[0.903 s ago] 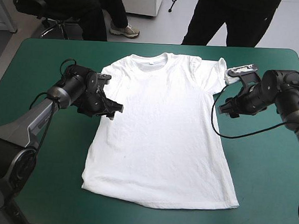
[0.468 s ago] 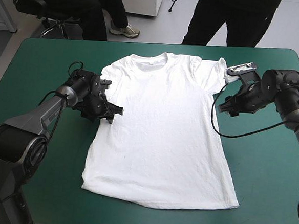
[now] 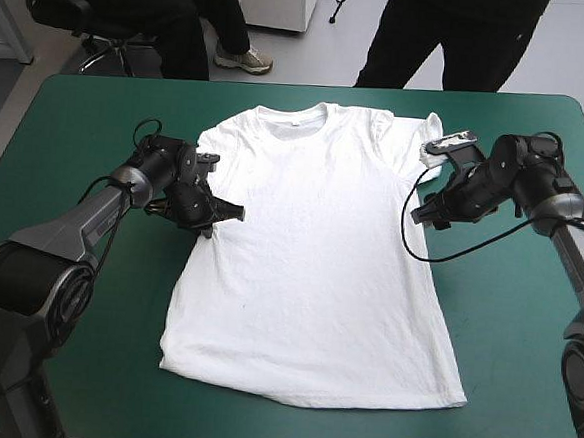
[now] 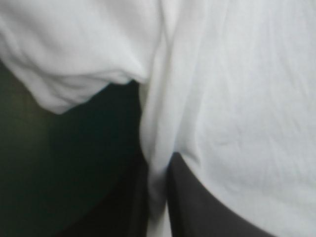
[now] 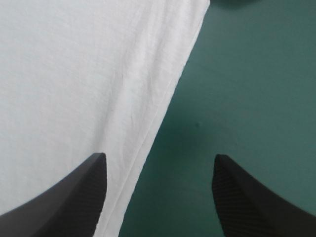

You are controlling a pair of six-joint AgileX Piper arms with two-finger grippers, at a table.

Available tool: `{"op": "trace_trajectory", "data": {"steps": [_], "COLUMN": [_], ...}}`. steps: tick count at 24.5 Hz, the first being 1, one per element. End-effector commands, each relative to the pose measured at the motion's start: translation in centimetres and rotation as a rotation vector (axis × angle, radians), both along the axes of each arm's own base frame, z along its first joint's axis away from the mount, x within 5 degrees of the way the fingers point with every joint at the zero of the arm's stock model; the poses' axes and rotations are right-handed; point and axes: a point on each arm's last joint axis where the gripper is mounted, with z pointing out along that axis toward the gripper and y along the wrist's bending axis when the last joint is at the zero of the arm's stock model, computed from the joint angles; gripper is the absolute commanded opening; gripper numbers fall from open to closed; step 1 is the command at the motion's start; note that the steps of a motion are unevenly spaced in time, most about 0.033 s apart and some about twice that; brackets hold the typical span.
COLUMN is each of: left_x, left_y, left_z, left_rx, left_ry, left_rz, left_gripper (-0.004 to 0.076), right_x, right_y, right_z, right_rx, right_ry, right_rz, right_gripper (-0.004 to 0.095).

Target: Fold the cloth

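Note:
The white T-shirt (image 3: 314, 261) lies spread flat on the teal-green cover, collar toward the far edge. My left gripper (image 3: 217, 219) is at the shirt's left side edge, just below the sleeve. In the left wrist view its black fingers (image 4: 197, 207) stand nearly together with a pinched fold of the T-shirt (image 4: 237, 98) between them. My right gripper (image 3: 423, 210) hovers at the shirt's right side edge under the other sleeve. It is open (image 5: 158, 197), one finger (image 5: 64, 197) over the T-shirt (image 5: 74, 89) and the other over bare cover.
Bare teal-green cover (image 3: 525, 326) surrounds the shirt on the left, right and near sides. The collar lies close to the table's far edge (image 3: 311, 88).
My left gripper slid onto the shirt's left edge under the sleeve and its fingers came together on the cloth. My right gripper shifted a little toward the shirt's right edge, still open.

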Motion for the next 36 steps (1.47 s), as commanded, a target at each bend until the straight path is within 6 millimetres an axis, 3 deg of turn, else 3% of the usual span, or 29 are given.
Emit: {"op": "trace_trajectory", "data": {"steps": [1, 9, 21, 24, 27, 29, 31, 36], "left_x": [0.1, 0.1, 0.0, 0.0, 0.0, 0.0, 0.2, 1.5], "left_y": [-0.1, -0.1, 0.0, 0.0, 0.1, 0.1, 0.0, -0.1], "left_z": [1.8, 1.8, 1.8, 1.8, 1.8, 1.8, 2.2, 4.9], "left_rx": [-0.018, -0.015, -0.005, -0.002, 0.006, 0.007, 0.004, 0.006], "left_ry": [-0.062, -0.06, -0.054, -0.053, -0.053, -0.053, -0.067, -0.164], "left_rz": [0.004, 0.003, -0.006, -0.009, -0.012, -0.013, -0.013, -0.021], "left_gripper": [-0.0017, -0.0017, -0.0017, -0.0017, -0.0017, -0.0017, -0.0017, -0.0017], "right_x": [0.6, 3.4, 6.7, 7.0, 7.0, 7.0, 7.0, 7.3], "right_y": [0.8, 3.4, 4.1, 4.4, 4.7, 4.8, 4.9, 4.3], "right_z": [1.3, -1.9, -5.0, -7.2, -8.0, -8.3, -8.5, -7.6], "right_rx": [0.006, -0.079, -0.105, -0.097, -0.065, -0.057, -0.056, -0.016], "right_ry": [-0.092, -0.091, -0.046, 0.026, 0.071, 0.086, 0.089, 0.082], "right_rz": [0.033, 0.041, 0.001, -0.007, -0.017, -0.013, -0.015, -0.065], "right_gripper": [0.059, 0.0581, 0.058, 0.0496, 0.0378, 0.0224, -0.0009, -0.0017]}}
